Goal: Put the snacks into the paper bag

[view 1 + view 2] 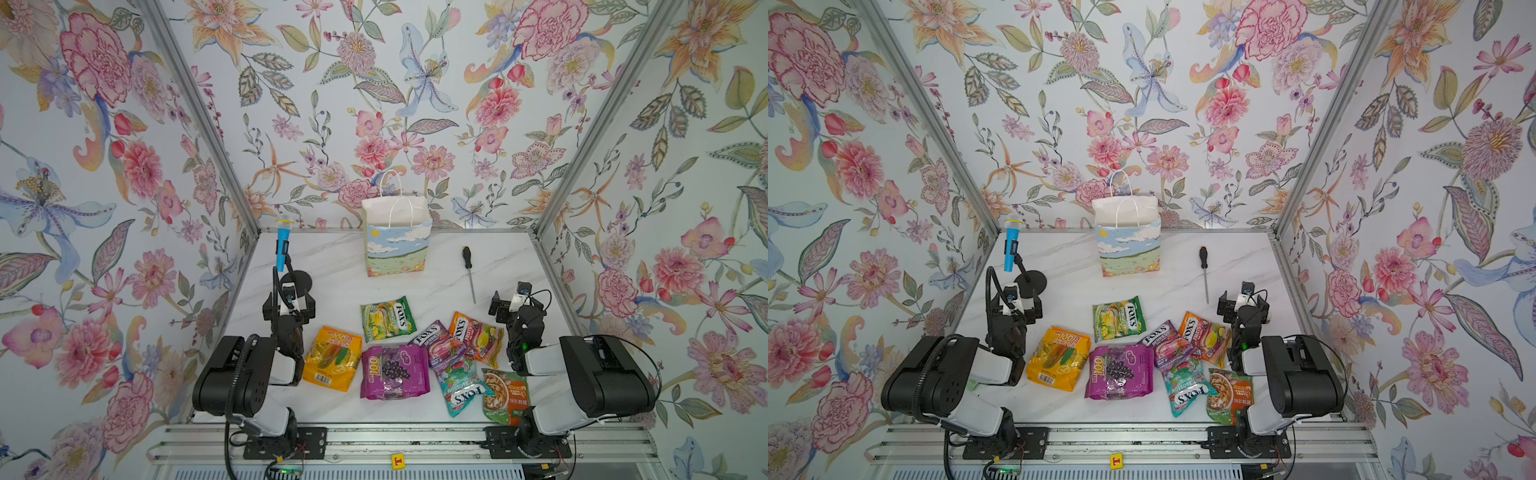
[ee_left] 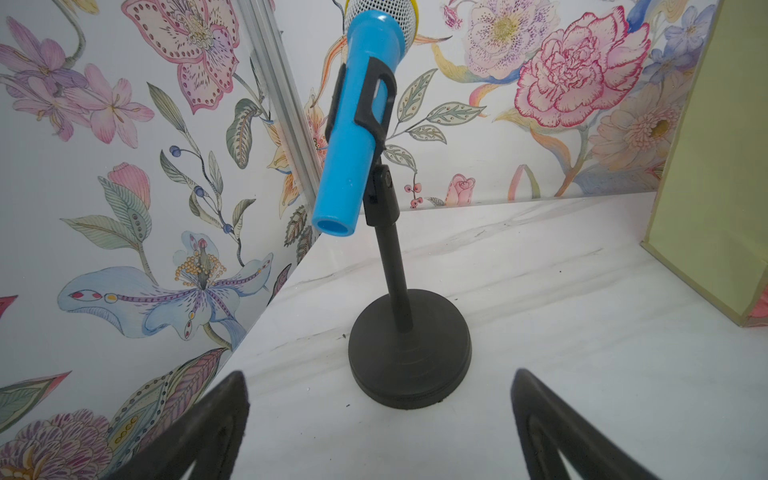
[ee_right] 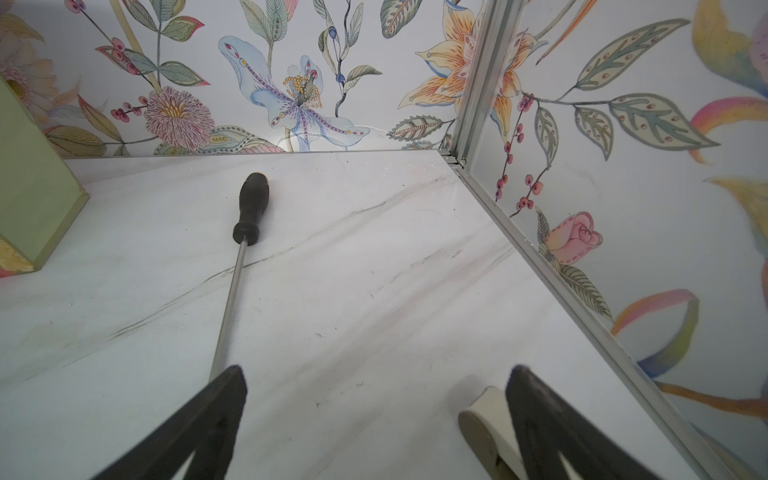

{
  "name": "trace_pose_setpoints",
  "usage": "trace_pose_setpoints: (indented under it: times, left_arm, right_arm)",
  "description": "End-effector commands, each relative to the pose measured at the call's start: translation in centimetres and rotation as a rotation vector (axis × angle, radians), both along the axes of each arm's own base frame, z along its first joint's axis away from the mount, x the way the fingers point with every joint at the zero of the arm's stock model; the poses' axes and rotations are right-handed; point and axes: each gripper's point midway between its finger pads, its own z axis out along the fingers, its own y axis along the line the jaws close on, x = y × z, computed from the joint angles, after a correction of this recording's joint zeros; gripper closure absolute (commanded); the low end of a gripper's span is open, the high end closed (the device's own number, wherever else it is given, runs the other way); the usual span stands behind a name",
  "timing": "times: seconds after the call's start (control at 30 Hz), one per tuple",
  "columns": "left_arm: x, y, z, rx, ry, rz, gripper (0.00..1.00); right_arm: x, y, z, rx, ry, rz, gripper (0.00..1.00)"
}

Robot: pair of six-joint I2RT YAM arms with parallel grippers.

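Well, starting at the left, the blue toy microphone [image 1: 284, 245] stands on its black stand in the back corner. Just in front of it the left gripper [image 2: 380, 384] hangs with its jaws spread wide and nothing between them. Next come the snacks [image 1: 1119, 370], all seven lying flat on the marble table [image 1: 332, 257] toward the front edge. The yellow-orange packet [image 1: 332, 358] is beside the left arm, the green packet [image 1: 387, 318] sits a little further back, and the magenta packet [image 1: 395, 372] is in the middle. Then comes a cluster near the right arm where the purple packet [image 1: 436, 343], orange packet [image 1: 478, 338], teal packet [image 1: 461, 386] and green-orange packet [image 1: 505, 395] touch or overlap. The paper bag [image 1: 397, 245] stands upright at the back centre, mouth open and handles up, well apart from the packets. To its right lies the screwdriver [image 1: 469, 270]. The right gripper [image 3: 378, 374], likewise spread and empty, sits over the table just beside the tip of the shaft. I judge the packets light, soft and crinkly, with slick film that could slide out of a flat pinch — a crimped end seam or a raised edge looks the better hold. The lone packets should lift more cleanly than the overlapped ones. The bag looks light and easy to tip, so each packet wants lowering through the mouth without nudging a wall.
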Motion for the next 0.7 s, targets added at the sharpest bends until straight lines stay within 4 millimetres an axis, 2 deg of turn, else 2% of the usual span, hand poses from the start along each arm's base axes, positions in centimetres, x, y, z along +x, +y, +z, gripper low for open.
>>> trace_pose_setpoints:
  times: [0.0, 0.13, 0.17, 0.2, 0.23, 0.33, 0.37, 0.4, 0.5, 0.63, 0.67]
  left_arm:
    - [0.5, -0.4, 0.3, 0.004, -0.009, -0.02, 0.01]
    - [0.0, -0.7, 0.5, 0.008, -0.025, -0.037, 0.01]
    - [-0.1, -0.7, 1.1, 0.006, -0.05, -0.037, 0.01]
    - [-0.9, -0.6, 0.5, 0.003, -0.039, -0.03, 0.01]
    - [-1.1, -0.4, 1.4, 0.0, -0.068, -0.02, 0.01]
    - [-1.1, 0.2, 2.5, 0.001, -0.061, 0.025, 0.01]
    - [-0.4, 0.2, 3.8, 0.004, -0.066, 0.04, 0.01]
    - [-0.2, 0.3, 4.1, 0.007, -0.037, 0.058, 0.01]
    - [0.4, 1.4, 6.6, -0.123, -0.014, 0.146, 0.01]
    - [0.2, -0.5, 10.4, -0.251, -0.075, 0.034, 0.01]
    - [-0.2, -1.0, 11.3, -0.259, -0.11, -0.009, 0.01]
  right_arm:
    - [-0.1, -0.2, 0.2, 0.011, -0.013, -0.014, 0.01]
    - [-0.1, -0.2, 0.3, 0.011, -0.018, -0.013, 0.01]
    - [-0.1, -0.2, 0.3, 0.01, -0.019, -0.02, 0.01]
    - [-0.1, -0.5, 0.5, 0.009, -0.019, -0.041, 0.01]
    - [-0.2, -0.6, 0.4, 0.011, -0.008, -0.048, 0.01]
    - [0.0, -0.3, 0.6, 0.002, -0.008, -0.035, 0.01]
    - [-0.1, -0.1, 0.7, -0.007, -0.01, -0.035, 0.01]
    - [-0.1, 0.0, 0.7, -0.01, -0.01, -0.033, 0.01]
    - [-0.1, 0.0, 0.7, -0.01, -0.012, -0.035, 0.01]
    - [-0.2, 0.1, 1.0, -0.014, -0.022, -0.021, 0.01]
    - [0.1, 0.5, 1.8, -0.034, -0.026, -0.014, 0.01]
